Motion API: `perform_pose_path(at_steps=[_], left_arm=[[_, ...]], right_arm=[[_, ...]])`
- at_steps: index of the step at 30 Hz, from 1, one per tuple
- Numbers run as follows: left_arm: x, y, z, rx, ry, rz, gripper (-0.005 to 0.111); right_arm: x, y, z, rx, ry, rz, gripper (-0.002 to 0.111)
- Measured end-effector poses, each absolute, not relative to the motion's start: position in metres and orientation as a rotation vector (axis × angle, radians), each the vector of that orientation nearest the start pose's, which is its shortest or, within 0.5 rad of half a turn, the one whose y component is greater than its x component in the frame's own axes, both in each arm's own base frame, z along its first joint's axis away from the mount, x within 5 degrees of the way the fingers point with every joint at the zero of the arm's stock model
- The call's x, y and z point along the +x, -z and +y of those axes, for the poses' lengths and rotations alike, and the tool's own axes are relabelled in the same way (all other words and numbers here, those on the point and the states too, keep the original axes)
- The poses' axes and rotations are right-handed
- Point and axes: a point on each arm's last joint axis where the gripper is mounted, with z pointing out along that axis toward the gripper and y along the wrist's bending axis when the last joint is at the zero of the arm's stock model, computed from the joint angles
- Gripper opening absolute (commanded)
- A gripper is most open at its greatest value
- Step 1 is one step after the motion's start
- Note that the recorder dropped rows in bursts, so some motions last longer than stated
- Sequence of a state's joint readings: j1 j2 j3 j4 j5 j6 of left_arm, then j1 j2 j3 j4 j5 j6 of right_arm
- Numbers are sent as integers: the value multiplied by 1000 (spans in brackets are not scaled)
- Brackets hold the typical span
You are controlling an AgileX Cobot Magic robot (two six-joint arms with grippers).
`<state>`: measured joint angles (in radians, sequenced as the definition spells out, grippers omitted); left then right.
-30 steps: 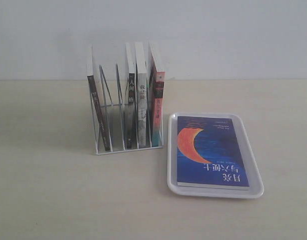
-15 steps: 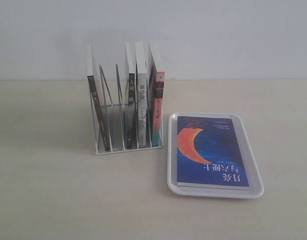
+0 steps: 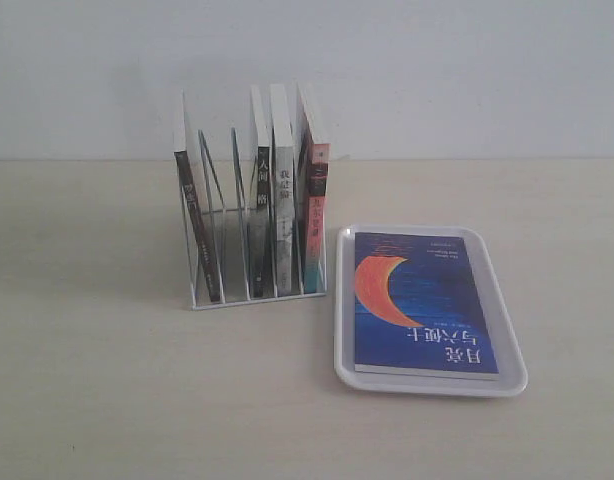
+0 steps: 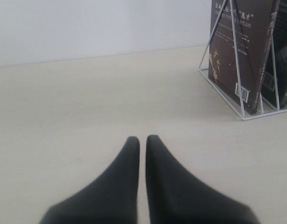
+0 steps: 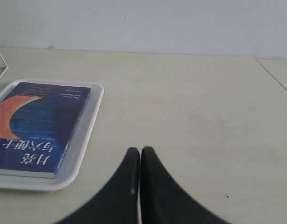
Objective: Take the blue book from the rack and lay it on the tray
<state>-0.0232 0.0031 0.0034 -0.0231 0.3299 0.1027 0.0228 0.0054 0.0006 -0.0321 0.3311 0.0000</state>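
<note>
I see the blue book (image 3: 424, 303) lying flat in the tray (image 3: 433, 386), cover up, with its orange crescent toward the side of the tray that faces the rack (image 3: 257, 299) and its white characters along the tray's near end. The book fills most of the tray and sits inside the raised rim. The tray rests on the pale tabletop (image 3: 107, 400). The rack stands just beside the tray, off its far corner and apart from it, with several books upright between the wire dividers. The pink-and-teal-spined book (image 3: 315, 215) is in the slot closest to the tray. Next to it, going away from the tray, come a pale-spined book (image 3: 284, 225) and then the black-spined book (image 3: 262, 220). A dark book (image 3: 197, 240) leans in the slot farthest from the tray. Neither arm shows in the exterior view, so I go by the wrist cameras. My right hand (image 5: 140, 151) is closed, its two black fingers pressed together. It hangs over bare tabletop near the tray's long outer side, clear of the rim and the book. My left hand (image 4: 142, 142) is closed too, with only a thin slit between the fingers. It sits over open tabletop on the side of the rack away from the tray, apart from the wire frame and holding no book.
</note>
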Motion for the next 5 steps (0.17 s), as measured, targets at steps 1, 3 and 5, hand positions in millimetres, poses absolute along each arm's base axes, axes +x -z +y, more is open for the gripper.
perform_pose_path(at_steps=[1, 3, 5], left_arm=[[54, -182, -2, 100, -34, 1817, 5], [54, -182, -2, 100, -34, 1817, 5], [54, -182, -2, 100, -34, 1817, 5]], right_arm=[[54, -183, 0, -41, 15, 1820, 0], [54, -183, 0, -41, 15, 1820, 0], [54, -183, 0, -41, 15, 1820, 0]])
